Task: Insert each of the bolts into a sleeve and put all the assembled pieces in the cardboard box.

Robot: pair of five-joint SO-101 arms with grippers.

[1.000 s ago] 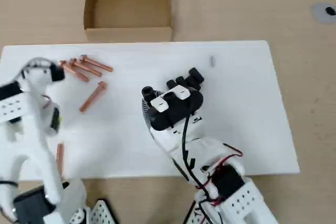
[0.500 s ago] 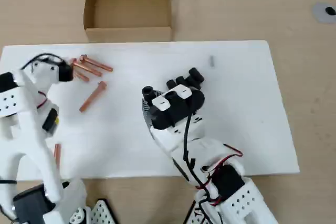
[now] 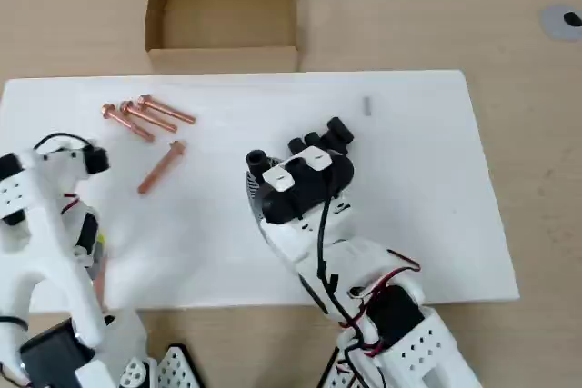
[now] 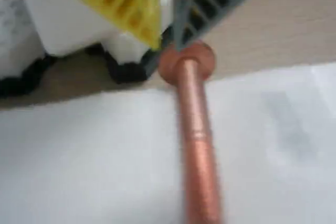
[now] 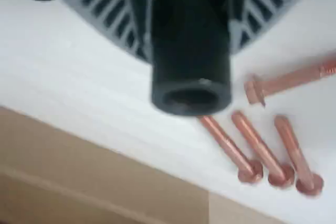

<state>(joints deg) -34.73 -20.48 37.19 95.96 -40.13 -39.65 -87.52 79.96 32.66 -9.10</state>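
My left gripper [image 4: 176, 45] is empty above the head of a copper bolt [image 4: 197, 140], whose shank lies on the white mat. In the high view this bolt [image 3: 99, 281] shows under the left arm near the mat's front left edge. My right gripper [image 5: 191, 35] is shut on a black sleeve [image 5: 191, 61] with its open bore facing outward, held at mid-mat [image 3: 257, 161]. Several loose bolts [image 3: 145, 115] lie at the back left, one more [image 3: 162, 166] nearer. Spare black sleeves [image 3: 320, 138] stand beside the right gripper. The cardboard box [image 3: 223, 14] sits open beyond the mat.
The white mat [image 3: 418, 188] covers much of the wooden table. A small grey mark [image 3: 367, 106] lies on the mat's back right part. A grey disc [image 3: 562, 21] sits at the table's far right corner.
The left arm's wrist swung right toward the loose bolts, then drew back toward the front. A bolt stayed near the front left edge. The right arm and sleeve kept still.
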